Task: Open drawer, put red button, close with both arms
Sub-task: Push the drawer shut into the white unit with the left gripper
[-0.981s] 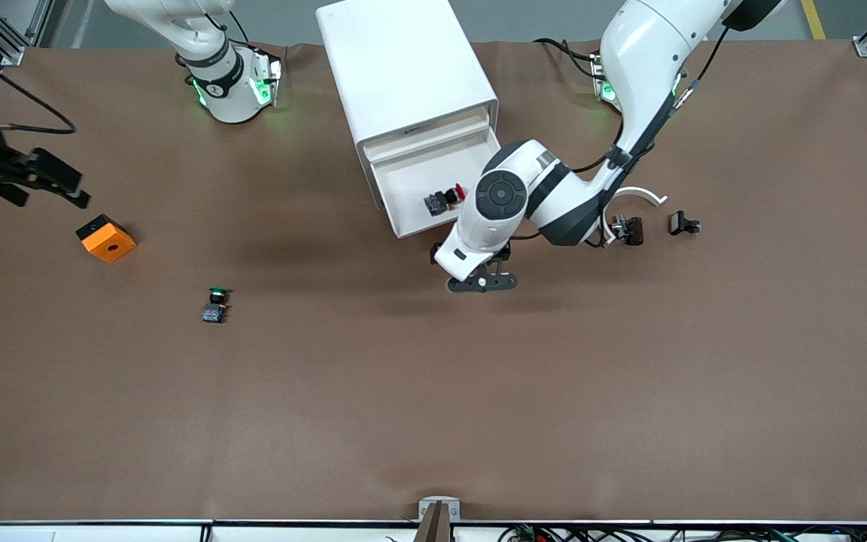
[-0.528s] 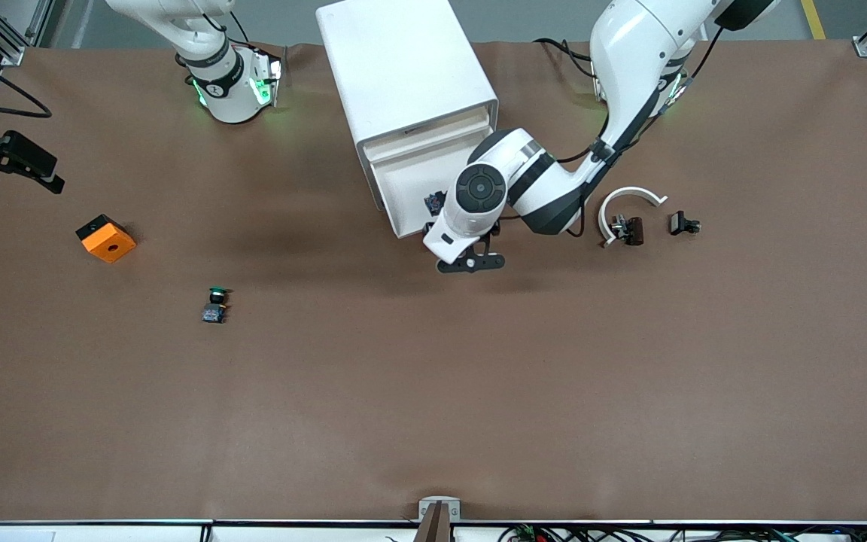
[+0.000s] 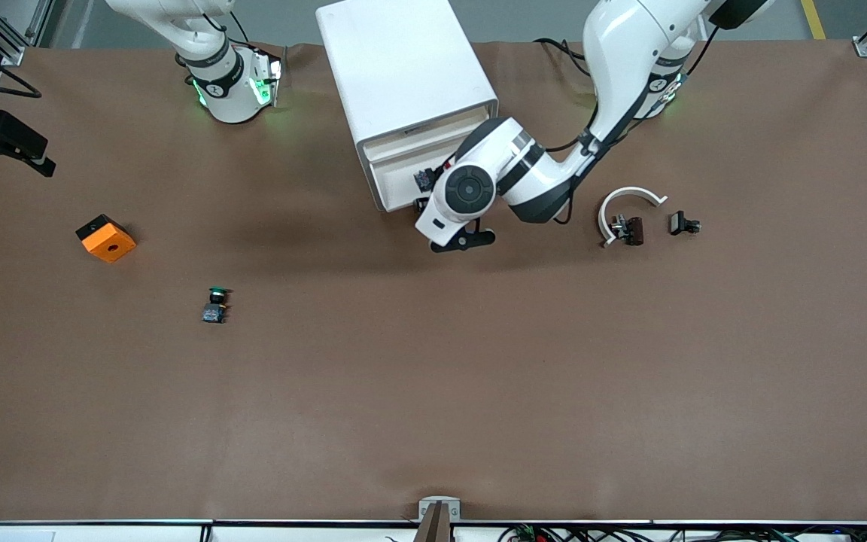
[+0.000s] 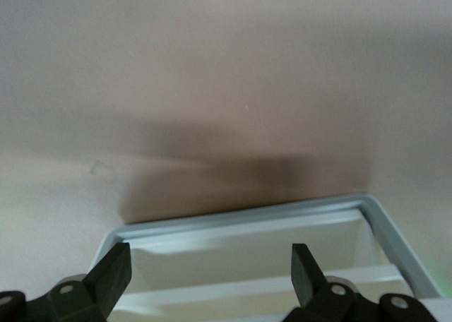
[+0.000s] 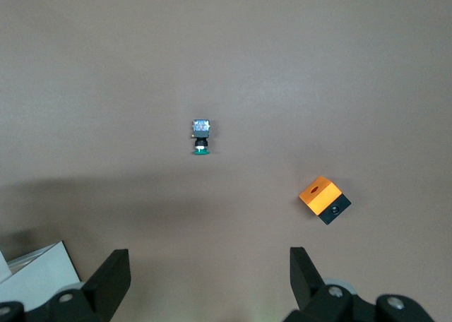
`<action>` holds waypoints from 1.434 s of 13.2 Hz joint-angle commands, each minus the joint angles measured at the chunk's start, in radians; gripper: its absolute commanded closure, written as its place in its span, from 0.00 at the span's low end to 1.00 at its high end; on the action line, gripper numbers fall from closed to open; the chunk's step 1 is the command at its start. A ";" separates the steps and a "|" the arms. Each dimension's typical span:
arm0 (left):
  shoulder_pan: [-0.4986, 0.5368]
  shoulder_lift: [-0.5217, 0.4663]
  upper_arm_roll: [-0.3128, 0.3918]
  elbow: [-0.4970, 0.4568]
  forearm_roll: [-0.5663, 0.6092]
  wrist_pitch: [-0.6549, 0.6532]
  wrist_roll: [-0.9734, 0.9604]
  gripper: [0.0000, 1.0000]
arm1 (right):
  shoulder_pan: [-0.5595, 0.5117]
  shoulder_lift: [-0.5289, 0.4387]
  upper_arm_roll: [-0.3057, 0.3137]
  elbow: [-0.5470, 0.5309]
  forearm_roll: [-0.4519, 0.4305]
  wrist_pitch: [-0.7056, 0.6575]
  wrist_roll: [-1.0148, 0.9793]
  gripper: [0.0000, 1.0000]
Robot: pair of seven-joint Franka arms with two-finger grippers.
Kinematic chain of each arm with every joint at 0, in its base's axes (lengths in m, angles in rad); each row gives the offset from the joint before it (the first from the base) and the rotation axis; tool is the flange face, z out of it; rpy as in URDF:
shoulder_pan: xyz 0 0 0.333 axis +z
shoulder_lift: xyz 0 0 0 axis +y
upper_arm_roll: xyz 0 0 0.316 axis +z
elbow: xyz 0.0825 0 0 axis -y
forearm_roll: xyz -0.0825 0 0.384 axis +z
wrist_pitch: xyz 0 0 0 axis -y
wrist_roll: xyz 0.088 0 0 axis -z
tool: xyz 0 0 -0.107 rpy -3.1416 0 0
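The white cabinet [image 3: 403, 68] stands between the two arm bases, and its bottom drawer [image 3: 396, 184] is pulled partly out. In the drawer lies the red button [image 3: 424, 179]; only its dark body shows, as the left arm's wrist covers the cap. My left gripper [image 3: 462, 242] is open, low at the drawer's front lip. In the left wrist view that gripper [image 4: 208, 272] frames the drawer's lip [image 4: 247, 219] between its fingers [image 4: 113, 274]. My right gripper [image 3: 8, 143] hangs open over the table's edge at the right arm's end, holding nothing [image 5: 208, 272].
A green-capped button [image 3: 215, 305] [image 5: 201, 135] and an orange box [image 3: 106, 238] [image 5: 325, 200] lie toward the right arm's end. A white curved piece [image 3: 629, 197] with a black clip, and a small black part [image 3: 683, 223], lie toward the left arm's end.
My left gripper has moved toward the cabinet and the drawer has slid partway in with it. My right gripper has drawn back toward the table's edge.
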 commanded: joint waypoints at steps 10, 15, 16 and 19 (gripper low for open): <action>-0.045 0.043 -0.007 -0.030 -0.131 -0.014 -0.002 0.00 | -0.006 0.002 0.006 0.014 -0.006 -0.039 0.003 0.00; -0.061 0.056 -0.007 -0.038 -0.142 -0.012 -0.004 0.00 | -0.007 0.000 0.006 0.014 -0.006 -0.039 0.003 0.00; -0.079 0.057 -0.004 -0.038 -0.137 -0.003 -0.004 0.00 | -0.007 0.000 0.006 0.014 -0.007 -0.039 0.003 0.00; -0.070 0.048 -0.001 -0.039 -0.131 -0.009 -0.005 0.00 | -0.007 0.000 0.006 0.015 -0.010 -0.039 0.003 0.00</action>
